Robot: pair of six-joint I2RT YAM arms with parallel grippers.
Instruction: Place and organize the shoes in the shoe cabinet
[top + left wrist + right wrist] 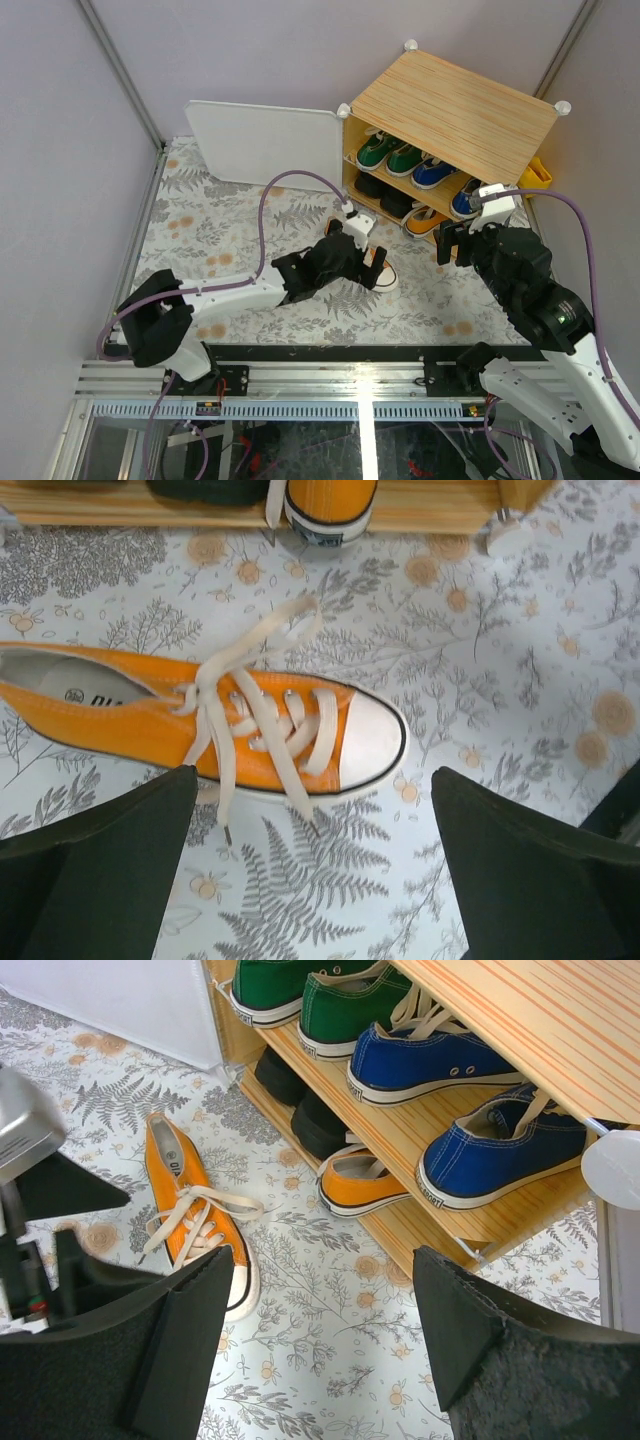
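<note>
- Although the green pair [350, 1005], blue pair [430, 1060], black pair [315, 1125] and one orange sneaker [355, 1182] stand in the shoe cabinet [450, 100], the second orange sneaker [200, 730] lies on the bench [500, 680] outside.
- Left claw [315, 780] hangs open over it; right claw [325, 1260], open and empty, is near the cabinet.
</note>
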